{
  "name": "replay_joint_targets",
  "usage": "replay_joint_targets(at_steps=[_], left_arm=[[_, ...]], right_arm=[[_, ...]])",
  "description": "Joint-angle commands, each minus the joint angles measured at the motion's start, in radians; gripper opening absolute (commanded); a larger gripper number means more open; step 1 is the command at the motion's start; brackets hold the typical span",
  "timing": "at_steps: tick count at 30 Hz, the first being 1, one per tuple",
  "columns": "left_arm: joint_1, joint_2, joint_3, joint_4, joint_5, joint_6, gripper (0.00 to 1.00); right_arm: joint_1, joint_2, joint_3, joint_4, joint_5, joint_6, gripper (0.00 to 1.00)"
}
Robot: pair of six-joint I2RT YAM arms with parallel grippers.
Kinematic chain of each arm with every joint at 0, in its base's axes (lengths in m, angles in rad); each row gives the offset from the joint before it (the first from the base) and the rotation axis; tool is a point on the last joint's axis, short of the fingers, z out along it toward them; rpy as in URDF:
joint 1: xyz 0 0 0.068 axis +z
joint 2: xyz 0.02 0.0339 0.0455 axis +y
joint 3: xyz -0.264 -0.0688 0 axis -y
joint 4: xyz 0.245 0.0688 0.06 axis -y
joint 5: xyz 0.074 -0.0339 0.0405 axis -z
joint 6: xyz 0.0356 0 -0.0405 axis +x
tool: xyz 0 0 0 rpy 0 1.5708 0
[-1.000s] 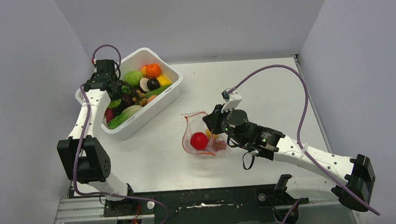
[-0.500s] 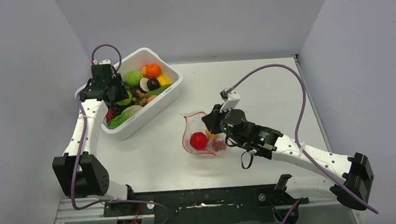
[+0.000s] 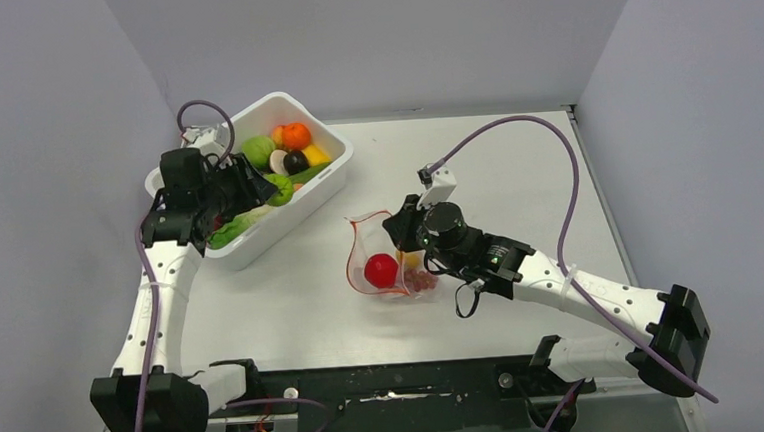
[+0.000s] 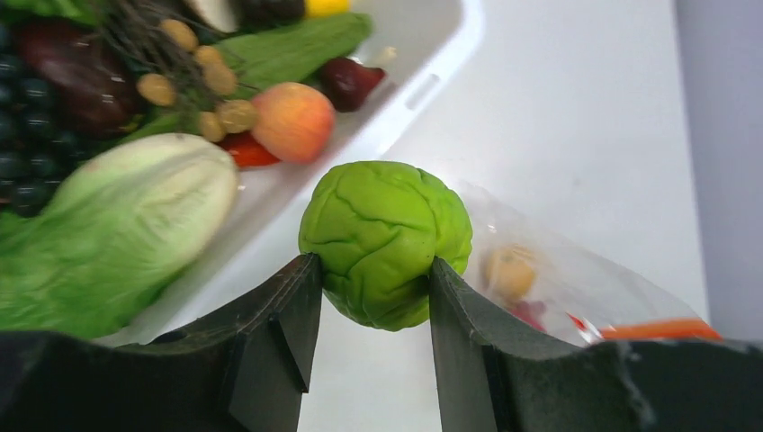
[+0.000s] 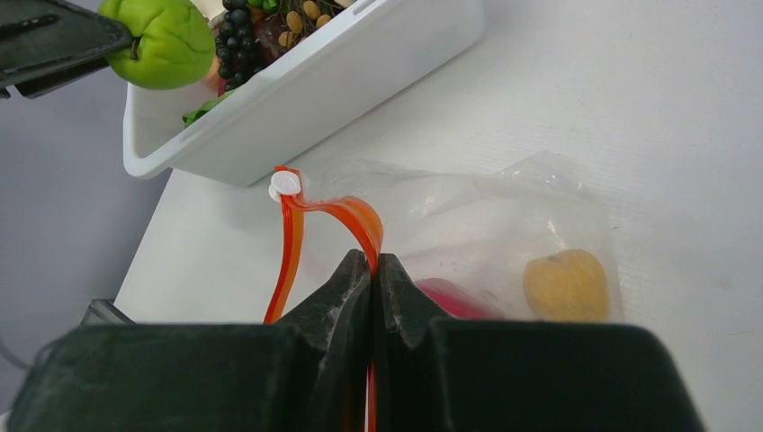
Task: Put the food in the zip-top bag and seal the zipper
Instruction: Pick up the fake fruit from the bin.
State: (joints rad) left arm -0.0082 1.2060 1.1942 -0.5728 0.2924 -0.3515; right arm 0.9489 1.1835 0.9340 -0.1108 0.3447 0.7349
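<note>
My left gripper [image 4: 371, 279] is shut on a wrinkled green ball-shaped vegetable [image 4: 385, 239] and holds it above the near rim of the white bin [image 3: 269, 233]; it also shows in the top view [image 3: 278, 189] and the right wrist view [image 5: 166, 40]. The clear zip-top bag [image 3: 386, 261] lies at mid-table with its mouth held open. It holds a red fruit [image 3: 380, 270], a yellow piece [image 5: 567, 283] and small reddish bits. My right gripper [image 5: 371, 270] is shut on the red-orange zipper [image 5: 355, 220] and lifts that edge. A white slider [image 5: 285, 184] sits on the strip.
The white bin [image 5: 360, 81] at the back left holds an orange [image 3: 295, 135], a green ball [image 3: 257, 149], dark grapes [image 5: 236, 40], a peach [image 4: 291, 121], lettuce [image 4: 117, 225] and other produce. Grey walls stand left, right and behind.
My left gripper has lifted the green vegetable out of the bin and carried it right, toward the bag. My right gripper has shifted slightly left, still holding the zipper.
</note>
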Motion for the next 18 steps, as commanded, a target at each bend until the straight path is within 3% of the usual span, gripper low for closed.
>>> replay_joint_targets(at_steps=[1, 10, 18], left_arm=[[-0.012, -0.101, -0.056, 0.145, 0.264, -0.090, 0.40], [-0.026, -0.225, -0.158, 0.193, 0.461, -0.154, 0.40], [-0.050, -0.309, -0.343, 0.425, 0.637, -0.336, 0.40]], right_arm=[[-0.010, 0.013, 0.063, 0.052, 0.008, 0.033, 0.00], [-0.016, 0.026, 0.068, 0.074, 0.009, 0.084, 0.00], [-0.017, 0.017, 0.080, 0.088, -0.005, 0.100, 0.00]])
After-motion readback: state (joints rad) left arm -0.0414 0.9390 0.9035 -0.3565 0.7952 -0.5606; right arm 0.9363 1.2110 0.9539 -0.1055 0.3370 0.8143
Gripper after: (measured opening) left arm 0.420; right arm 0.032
